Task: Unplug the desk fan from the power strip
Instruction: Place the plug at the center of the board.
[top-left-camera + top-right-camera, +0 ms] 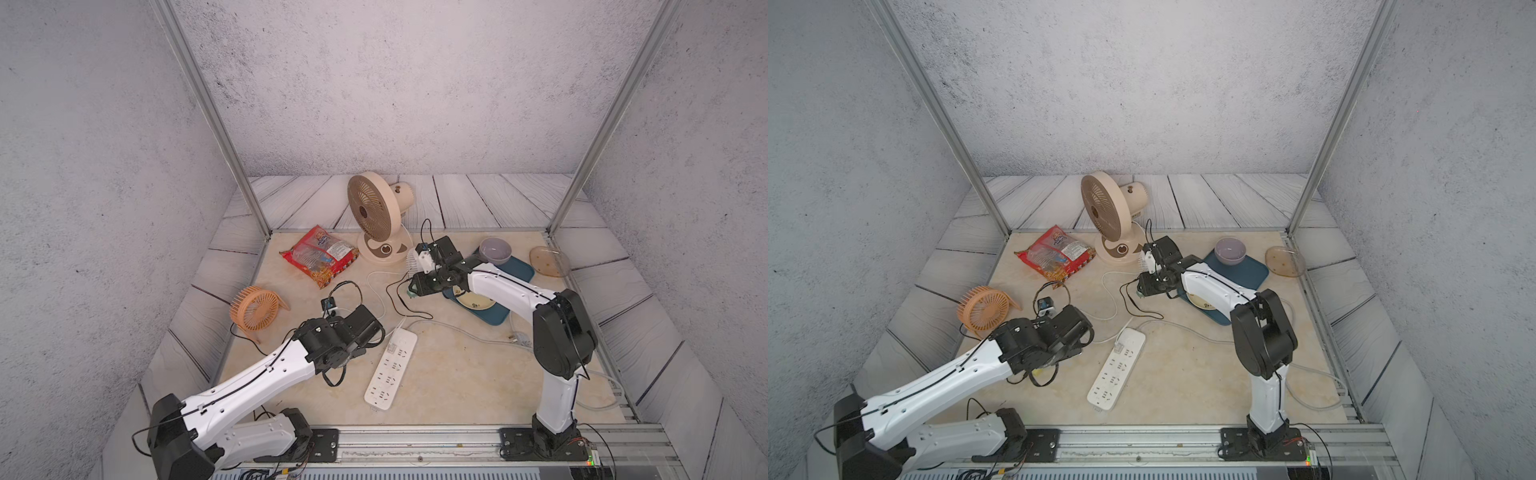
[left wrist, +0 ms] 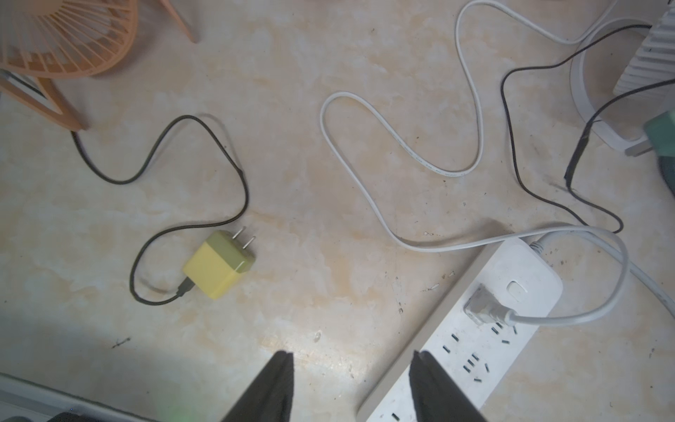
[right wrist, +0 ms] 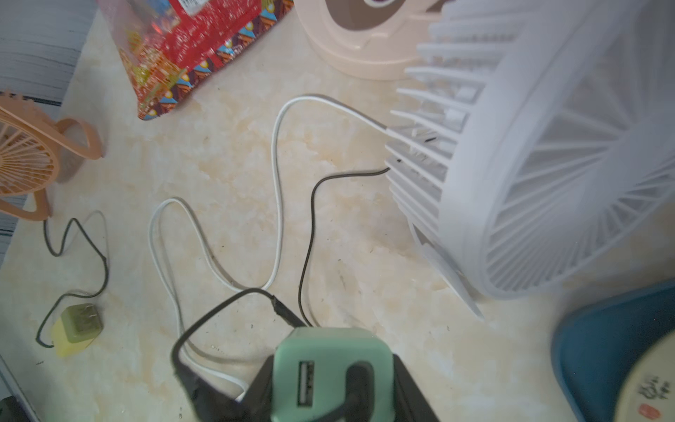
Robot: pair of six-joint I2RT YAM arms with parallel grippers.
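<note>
The beige desk fan [image 1: 376, 212] [image 1: 1104, 208] stands upright at the back. The white power strip [image 1: 390, 370] [image 2: 529, 266] lies flat in the middle, and a white plug [image 2: 482, 307] sits in its end socket. My left gripper [image 2: 352, 360] hangs open just left of that end, with nothing between its fingers; one fingertip [image 2: 423, 365] overlaps the strip's edge. A yellow adapter [image 2: 219, 265] lies loose on the table, prongs bare. My right gripper [image 3: 332, 394] [image 1: 413, 286] is shut on a green adapter [image 3: 332, 369] with a black cable, held off the strip beside a small white fan [image 3: 548, 164].
An orange mini fan [image 1: 255, 307] stands at the left and a red snack bag [image 1: 320, 255] lies by the beige fan. A blue tray [image 1: 519, 270] at the right carries a grey bowl [image 1: 494, 249] and a plate [image 1: 478, 301]. White and black cords loop across the middle.
</note>
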